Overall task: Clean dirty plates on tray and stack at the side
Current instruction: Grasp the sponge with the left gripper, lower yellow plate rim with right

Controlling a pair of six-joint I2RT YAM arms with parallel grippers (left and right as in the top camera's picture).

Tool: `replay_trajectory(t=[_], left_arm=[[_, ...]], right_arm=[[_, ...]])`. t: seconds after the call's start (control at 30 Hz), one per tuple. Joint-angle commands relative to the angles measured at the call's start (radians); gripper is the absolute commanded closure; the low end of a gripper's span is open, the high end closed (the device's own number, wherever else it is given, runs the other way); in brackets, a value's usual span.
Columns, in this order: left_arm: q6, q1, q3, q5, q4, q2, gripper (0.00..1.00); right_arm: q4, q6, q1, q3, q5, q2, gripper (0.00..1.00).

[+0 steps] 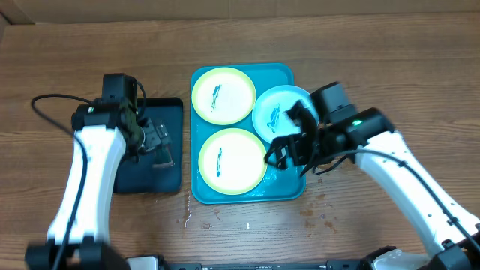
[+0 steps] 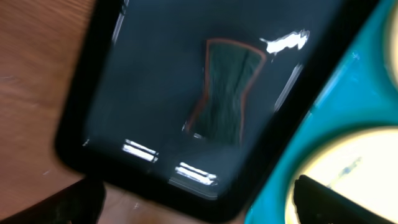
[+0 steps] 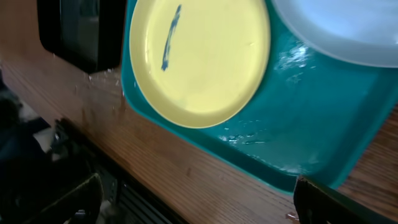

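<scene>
Your wooden table [image 1: 390, 60] carries water droplets by its front edge, and a brown board backs it. The turquoise tray [image 1: 285, 191] sits at the centre, its long axis running near to far. It holds the far yellow-green plate [image 1: 223, 95], the near yellow-green plate [image 1: 231, 161] and the blue plate [image 1: 279, 111] at the right rim. Your right pincer [image 1: 289, 156] hangs over that rim, fingers apart. Your left pincer [image 1: 159, 148], also apart, is over the black tray [image 1: 161, 180].

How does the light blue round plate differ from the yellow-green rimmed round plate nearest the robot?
The light blue round plate looks pale blue all over; the near yellow-green rimmed plate has a white centre. The blue plate reaches over the right rim of the turquoise plastic tray; the yellow-green one lies wholly inside it. Both are round and bear a dark smear.
</scene>
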Motion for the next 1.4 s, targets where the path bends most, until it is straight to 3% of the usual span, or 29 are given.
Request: replay_trajectory(t=[0.0, 0.13, 0.27, 0.33, 0.47, 0.87, 0.93, 1.03, 1.2, 1.37], left_arm=[[0.029, 0.026, -0.023, 0.153, 0.09, 0.146, 0.17], [0.074, 0.023, -0.023, 0.217, 0.185, 0.236, 0.27], [0.057, 0.009, -0.023, 0.114, 0.216, 0.305, 0.44], [0.027, -0.004, -0.023, 0.035, 0.23, 0.356, 0.6], [0.028, -0.011, -0.023, 0.074, 0.242, 0.41, 0.96], [0.077, 0.037, 0.16, 0.081, 0.001, 0.263, 0.96], [0.08, 0.028, 0.157, 0.051, 0.006, 0.248, 0.96], [0.071, 0.008, 0.129, -0.034, 0.03, 0.258, 0.96], [0.054, -0.015, 0.005, -0.071, 0.179, 0.311, 0.96], [0.081, -0.019, -0.04, -0.072, 0.256, 0.373, 0.96]], right_arm=[[0.009, 0.002, 0.08, 0.014, 0.089, -0.023, 0.0], [0.057, 0.018, 0.097, 0.014, 0.079, -0.025, 0.0], [0.095, 0.053, 0.097, 0.014, 0.045, -0.025, 0.0], [0.114, 0.052, 0.097, 0.014, 0.027, -0.025, 0.0], [0.126, 0.052, 0.097, 0.014, 0.027, -0.025, 0.08], [0.13, 0.052, 0.097, 0.014, 0.028, -0.025, 0.12], [0.134, 0.052, 0.097, 0.014, 0.028, -0.025, 0.12], [0.137, 0.052, 0.097, 0.014, 0.028, -0.025, 0.27], [0.137, 0.058, 0.097, 0.014, 0.038, -0.025, 0.4], [0.124, 0.225, 0.097, 0.014, 0.226, -0.023, 0.44]])
